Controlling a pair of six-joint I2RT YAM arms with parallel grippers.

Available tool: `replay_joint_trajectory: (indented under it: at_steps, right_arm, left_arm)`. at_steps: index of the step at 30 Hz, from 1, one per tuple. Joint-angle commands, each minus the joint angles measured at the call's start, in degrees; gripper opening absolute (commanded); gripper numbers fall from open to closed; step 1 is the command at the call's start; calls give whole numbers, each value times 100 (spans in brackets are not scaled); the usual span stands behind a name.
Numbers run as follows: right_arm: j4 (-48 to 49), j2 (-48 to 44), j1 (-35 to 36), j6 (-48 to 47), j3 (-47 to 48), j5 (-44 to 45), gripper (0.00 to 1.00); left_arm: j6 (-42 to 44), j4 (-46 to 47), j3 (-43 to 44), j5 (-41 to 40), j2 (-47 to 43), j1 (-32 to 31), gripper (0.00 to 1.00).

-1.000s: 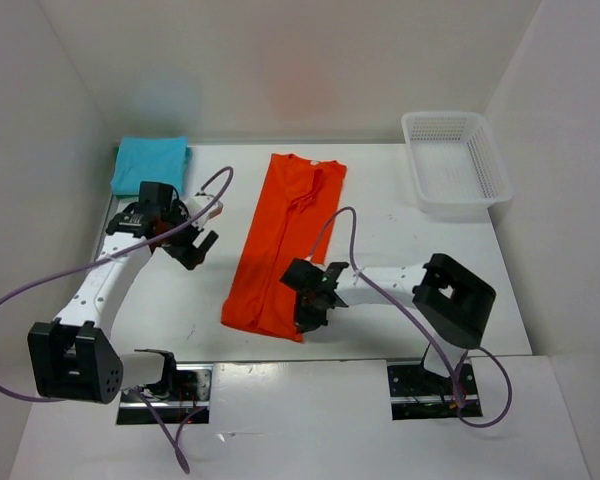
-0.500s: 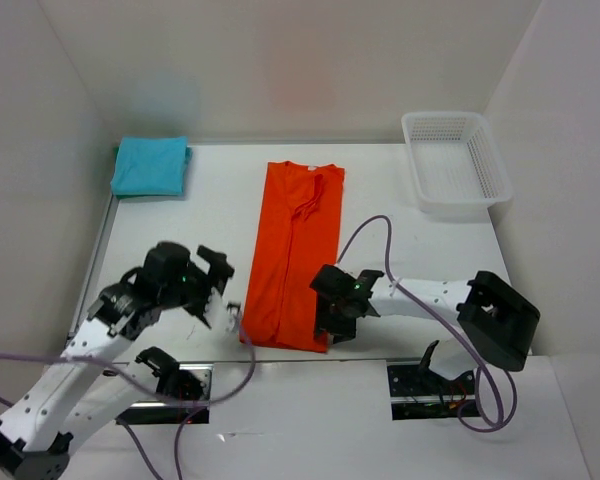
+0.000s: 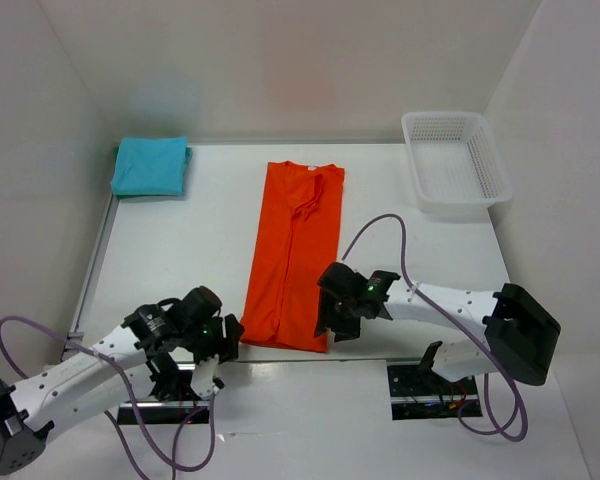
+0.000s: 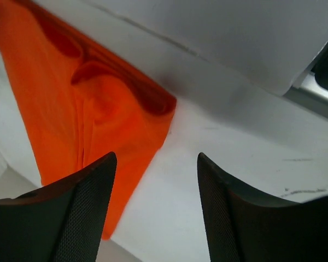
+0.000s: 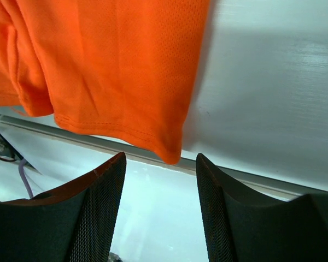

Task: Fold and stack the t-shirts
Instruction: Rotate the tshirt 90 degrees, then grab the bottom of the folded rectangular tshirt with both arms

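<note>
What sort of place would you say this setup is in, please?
Probably a robotics lab test cell: plain white panels box in a white table, the left arm and right arm are bolted at its near edge, and an orange t-shirt lies as practice material.

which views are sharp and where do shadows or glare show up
Top external: even light, faint blue and orange tints on the back wall. Left wrist: orange t-shirt soft, dark shadow in its fold. Right wrist: weave crisp, streaky glare on the table.
</note>
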Motion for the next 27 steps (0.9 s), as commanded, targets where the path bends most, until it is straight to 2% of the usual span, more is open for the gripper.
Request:
replay_joint_trajectory:
  at_steps: [1, 6, 9, 13, 16, 19, 21, 23, 27]
  right_arm:
    - [27, 56, -40, 49, 51, -59, 60]
    - [133, 249, -40, 49, -2, -252, 60]
    - [133, 302, -40, -4, -2, -305, 60]
    - [133, 355, -40, -4, -2, -305, 60]
    - [133, 355, -40, -4, -2, -305, 60]
    - [186, 355, -40, -4, -54, -357, 60]
    - [186, 355, -40, -4, -54, -410, 60]
    - [186, 355, -40, -4, -107, -410, 60]
    - [246, 583, -40, -56, -159, -524, 60]
  left_arm:
    - [460, 507, -206, 350, 367, -248, 67]
    - [399, 1156, -92, 403, 1421, -459, 66]
    - [398, 1492, 30, 87, 2115, -460, 66]
    - [197, 1282, 382, 87, 2906, -460, 66]
    - [-49, 1501, 382, -45, 3083, -460, 62]
    - [-120, 1448, 461, 95, 3137, -460, 55]
    - [-120, 1448, 461, 156, 3058, -460, 34]
    - [-68, 1448, 409, 297, 2987, -460, 19]
    - [-68, 1396, 409, 420, 2716, -521, 19]
